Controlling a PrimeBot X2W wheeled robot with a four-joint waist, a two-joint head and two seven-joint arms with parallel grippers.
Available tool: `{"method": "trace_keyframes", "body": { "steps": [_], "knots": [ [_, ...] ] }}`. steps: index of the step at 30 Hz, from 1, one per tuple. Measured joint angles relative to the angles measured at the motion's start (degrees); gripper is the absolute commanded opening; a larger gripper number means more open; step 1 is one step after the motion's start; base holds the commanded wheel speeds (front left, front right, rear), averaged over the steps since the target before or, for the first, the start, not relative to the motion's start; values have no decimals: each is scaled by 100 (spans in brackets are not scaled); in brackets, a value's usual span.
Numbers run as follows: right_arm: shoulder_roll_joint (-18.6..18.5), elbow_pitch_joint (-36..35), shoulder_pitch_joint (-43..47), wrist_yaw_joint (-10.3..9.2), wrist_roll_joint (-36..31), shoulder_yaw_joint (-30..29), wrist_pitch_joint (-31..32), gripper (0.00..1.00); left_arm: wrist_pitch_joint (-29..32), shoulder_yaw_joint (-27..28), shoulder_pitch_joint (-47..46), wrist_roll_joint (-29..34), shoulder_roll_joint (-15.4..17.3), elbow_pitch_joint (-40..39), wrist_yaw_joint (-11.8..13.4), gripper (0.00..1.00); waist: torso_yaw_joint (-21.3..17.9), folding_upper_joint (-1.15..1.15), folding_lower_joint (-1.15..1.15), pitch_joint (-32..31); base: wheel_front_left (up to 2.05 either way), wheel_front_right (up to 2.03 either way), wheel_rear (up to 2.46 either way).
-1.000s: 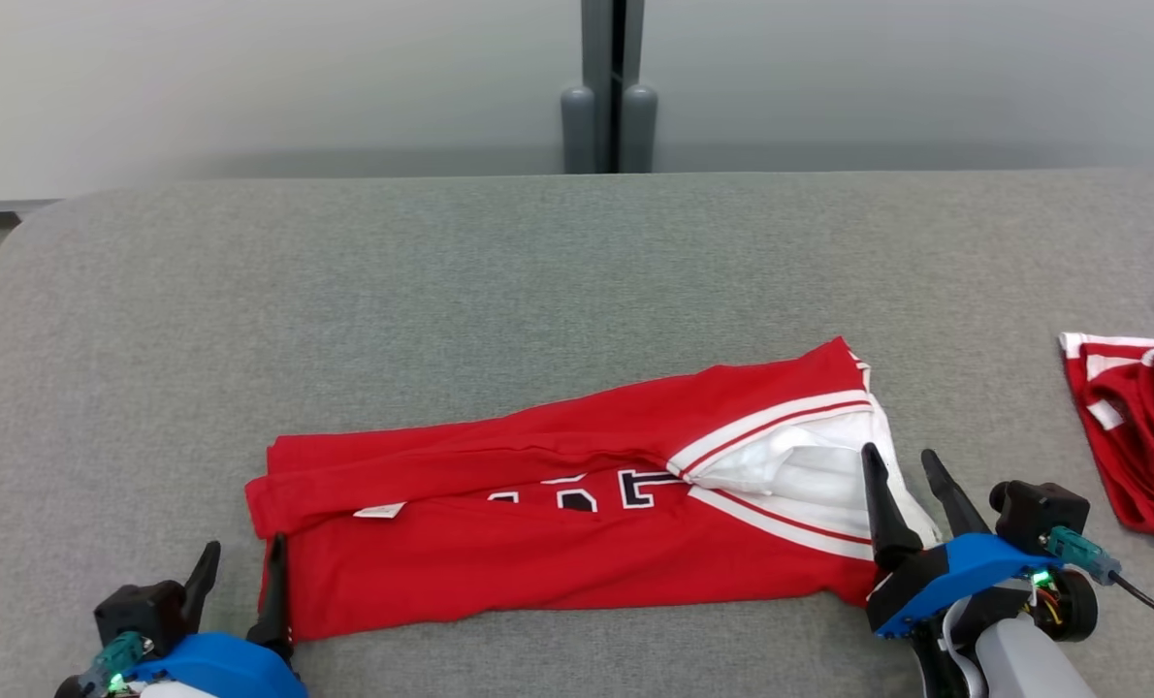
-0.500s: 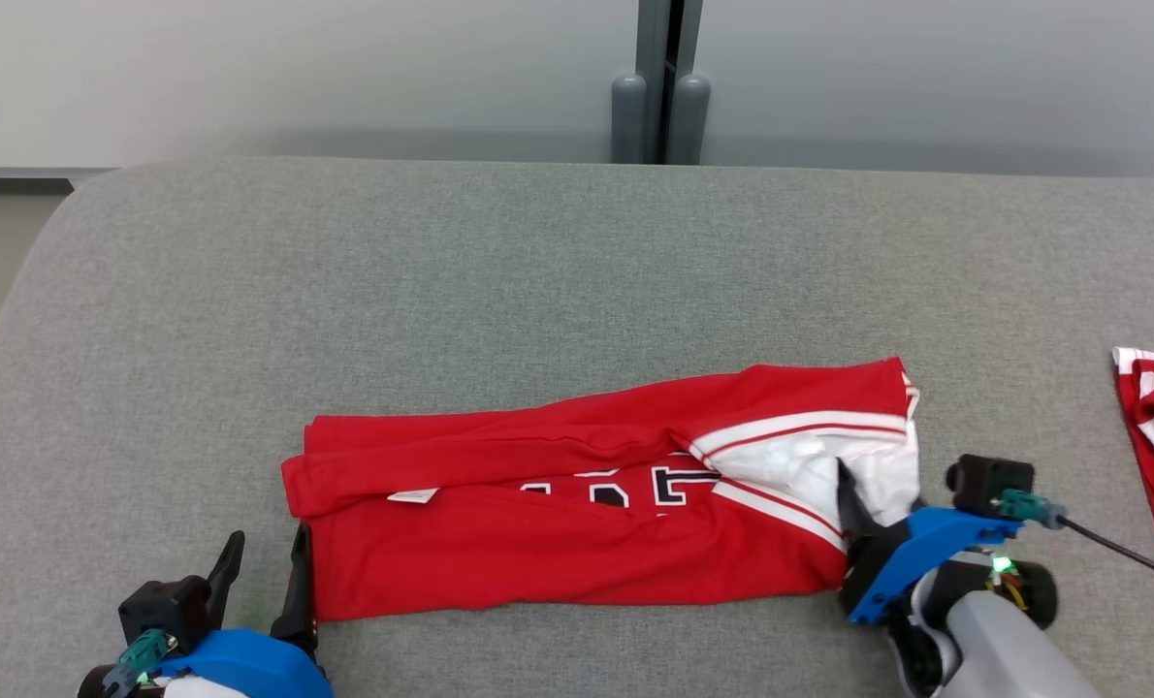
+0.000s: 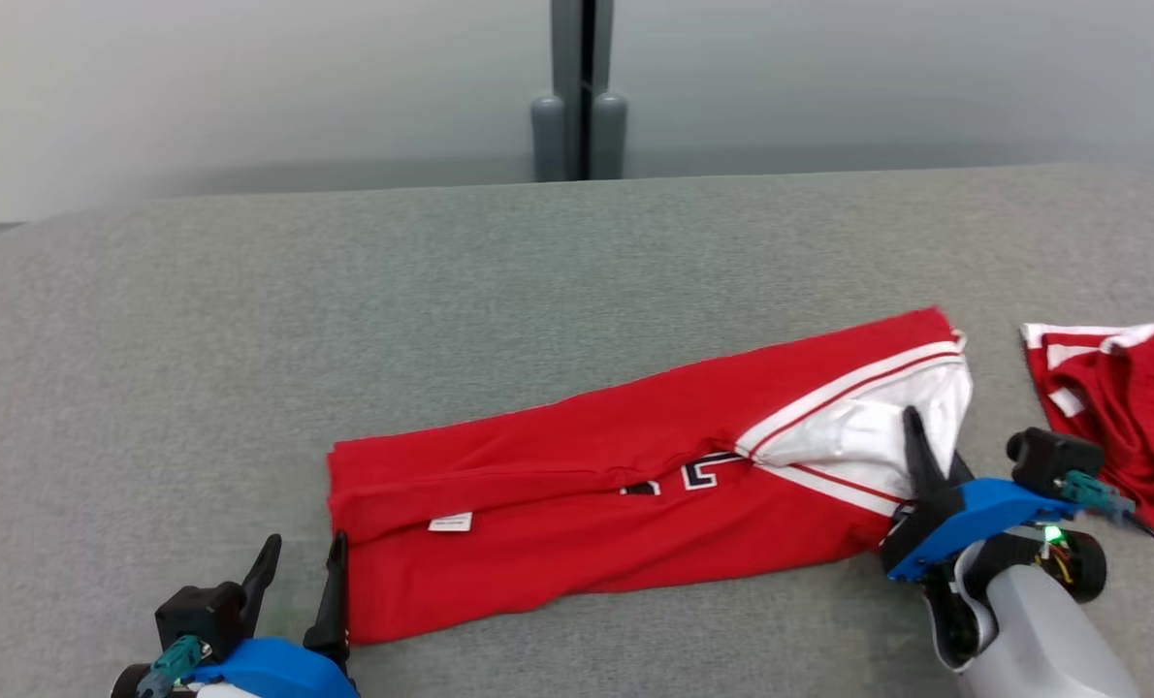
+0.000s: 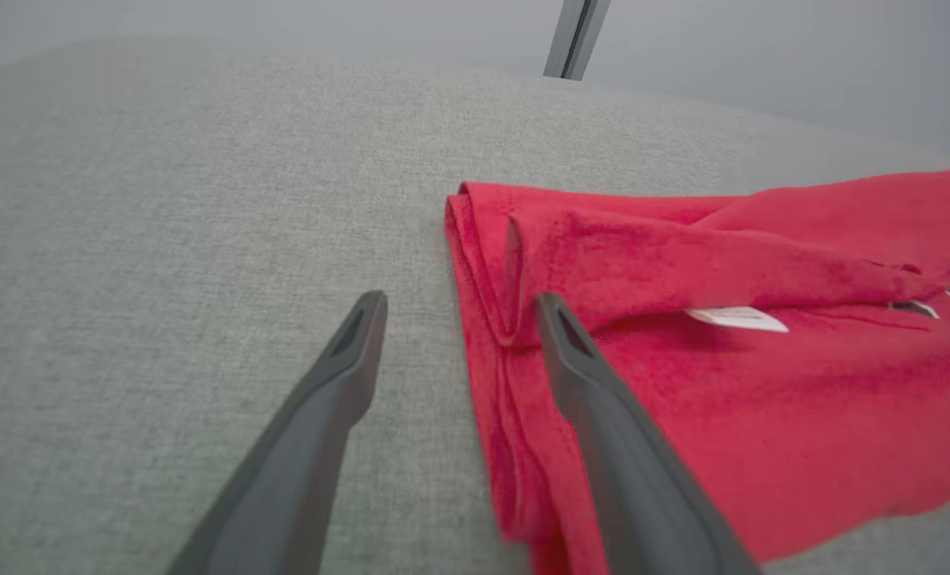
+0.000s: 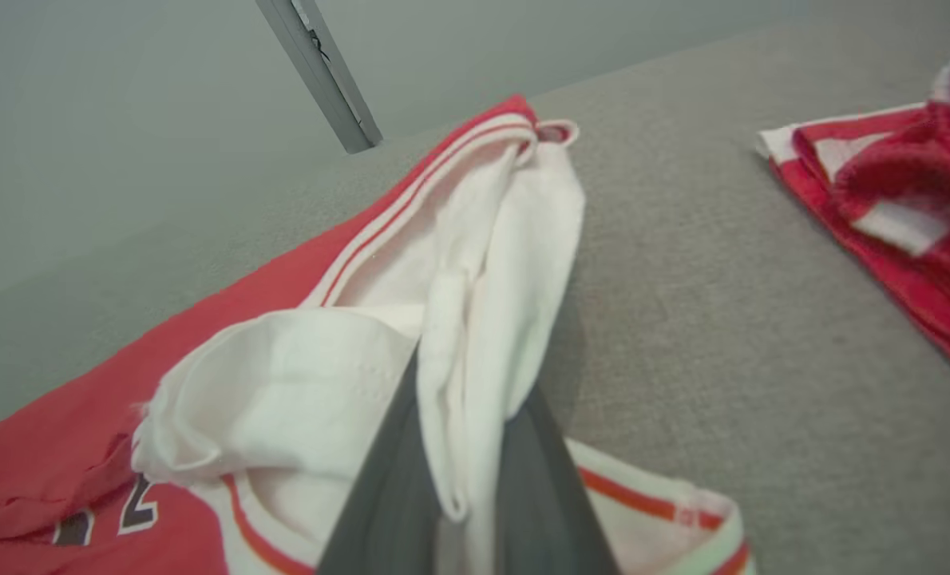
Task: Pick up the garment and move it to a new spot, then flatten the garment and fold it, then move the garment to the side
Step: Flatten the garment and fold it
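The garment (image 3: 625, 494) is a red jersey with white trim, folded into a long band on the grey padded surface (image 3: 441, 320). My right gripper (image 3: 929, 448) is at the band's right end, shut on a pinch of the white fabric (image 5: 475, 319), which bunches up between its fingers (image 5: 395, 479). At the band's left end my left gripper (image 3: 305, 545) is open. In the left wrist view one of its fingers (image 4: 579, 359) lies over the red edge (image 4: 483, 319) and the other rests on the bare surface beside it. A white label (image 4: 734, 318) shows on the red cloth.
Another red and white garment (image 3: 1125, 417) lies crumpled at the right edge, close to my right wrist, and also shows in the right wrist view (image 5: 898, 192). A grey post (image 3: 577, 97) stands behind the surface's far edge. The surface's rounded left corner (image 3: 15, 242) is in view.
My right gripper has closed on the white fabric at the garment's right end. The head camera has shifted. My left gripper stays open at the left edge.
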Motion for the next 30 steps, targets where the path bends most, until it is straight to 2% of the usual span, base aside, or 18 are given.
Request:
{"method": "trace_keyframes", "body": {
  "steps": [4,7,13,19,30],
  "knots": [
    [25,-593,328,-1,-520,-465,0,0,-1,-20,32,1,-48,-13,0,100,-233,0,1,-57,0,0,0],
    [33,-945,462,-2,-757,-479,-2,0,0,-16,40,5,-80,-20,0,100,-380,0,0,-122,0,0,0],
    [46,-1429,650,-3,24,743,32,0,-1,-79,40,35,-135,5,0,100,-457,0,0,-224,0,0,0],
    [52,-1859,743,-3,727,1961,261,0,0,-267,35,86,-177,31,0,100,-94,0,0,-288,0,0,0],
    [58,-1616,476,-4,1506,3201,357,0,-1,-625,24,66,-190,145,-1,100,997,0,0,-345,0,0,0]
  ]
}}
